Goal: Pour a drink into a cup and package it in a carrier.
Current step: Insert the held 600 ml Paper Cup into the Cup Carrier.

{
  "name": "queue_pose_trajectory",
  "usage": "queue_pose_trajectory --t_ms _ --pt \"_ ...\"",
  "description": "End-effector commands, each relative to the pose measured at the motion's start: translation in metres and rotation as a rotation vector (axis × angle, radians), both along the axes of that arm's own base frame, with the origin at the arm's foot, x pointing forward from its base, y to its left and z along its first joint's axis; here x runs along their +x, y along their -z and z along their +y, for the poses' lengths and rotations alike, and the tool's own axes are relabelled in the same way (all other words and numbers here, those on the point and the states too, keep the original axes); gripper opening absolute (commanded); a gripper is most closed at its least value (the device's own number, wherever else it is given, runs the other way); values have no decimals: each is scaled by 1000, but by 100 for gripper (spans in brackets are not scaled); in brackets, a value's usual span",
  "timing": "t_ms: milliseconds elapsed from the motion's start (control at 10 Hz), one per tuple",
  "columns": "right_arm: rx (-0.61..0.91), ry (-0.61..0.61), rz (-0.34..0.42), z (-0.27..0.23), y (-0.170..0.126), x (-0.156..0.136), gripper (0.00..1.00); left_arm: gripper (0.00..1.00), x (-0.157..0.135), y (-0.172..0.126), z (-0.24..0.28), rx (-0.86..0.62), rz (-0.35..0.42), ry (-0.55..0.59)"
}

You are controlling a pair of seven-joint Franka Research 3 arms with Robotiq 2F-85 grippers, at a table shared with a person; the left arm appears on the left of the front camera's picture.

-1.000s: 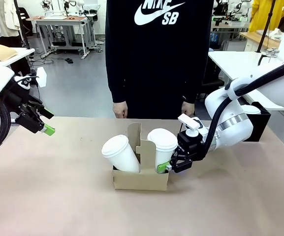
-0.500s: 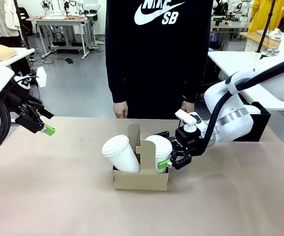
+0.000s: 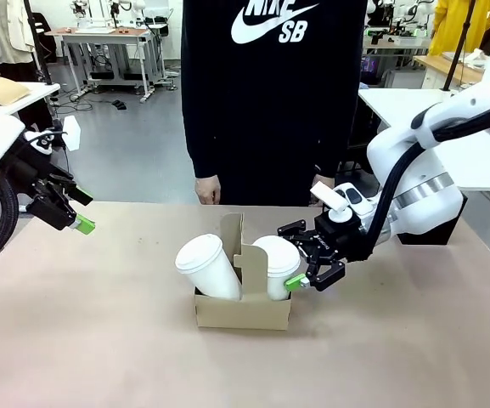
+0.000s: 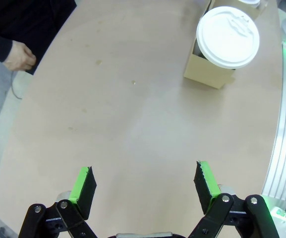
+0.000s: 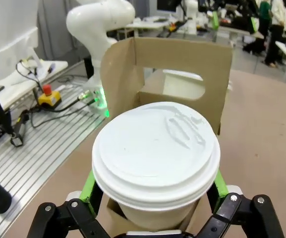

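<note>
Front view, carrier: the brown cardboard carrier (image 3: 243, 308) sits near the middle of the table (image 3: 100, 340), its upright handle divider between two lidded white cups.
Front view, cups: the right cup (image 3: 276, 259) stands close to upright in the right slot; the left cup (image 3: 205, 265) leans toward the picture's left in the left slot.
Front view, right gripper: the right gripper (image 3: 306, 265) sits just beside the right cup, fingers spread, one green pad close to the cup's wall; whether it touches cannot be told.
Front view, left gripper: the left gripper (image 3: 73, 210) hangs above the table's left edge, well apart from the carrier.
Front view, person: a person in a dark top stands at the far side, both hands hanging at the table edge.
Left wrist view, left gripper: fingers (image 4: 85, 184) spread wide over bare table, nothing between them.
Left wrist view, carrier: seen at upper right, with one white lid above it.
Right wrist view, cup: the lidded cup stands in its slot between the spread jaws of the right gripper, green pads on either side of it; the handle divider rises behind it.
</note>
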State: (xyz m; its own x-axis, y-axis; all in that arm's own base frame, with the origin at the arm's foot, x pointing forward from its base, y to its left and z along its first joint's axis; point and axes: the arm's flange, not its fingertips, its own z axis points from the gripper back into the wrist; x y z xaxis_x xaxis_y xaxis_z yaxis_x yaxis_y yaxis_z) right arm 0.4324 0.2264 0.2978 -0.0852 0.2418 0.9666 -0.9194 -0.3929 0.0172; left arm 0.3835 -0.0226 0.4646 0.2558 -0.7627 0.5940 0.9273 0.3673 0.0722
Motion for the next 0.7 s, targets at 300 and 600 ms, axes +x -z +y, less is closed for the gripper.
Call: queue_pose_trajectory --t_ms 300,600 --pt "-191 279 -37 -57 -38 -16 100 100 1 1 1 -23 -6 9" --pt "-377 587 -11 -97 -67 -50 100 100 1 1 1 -23 -6 9"
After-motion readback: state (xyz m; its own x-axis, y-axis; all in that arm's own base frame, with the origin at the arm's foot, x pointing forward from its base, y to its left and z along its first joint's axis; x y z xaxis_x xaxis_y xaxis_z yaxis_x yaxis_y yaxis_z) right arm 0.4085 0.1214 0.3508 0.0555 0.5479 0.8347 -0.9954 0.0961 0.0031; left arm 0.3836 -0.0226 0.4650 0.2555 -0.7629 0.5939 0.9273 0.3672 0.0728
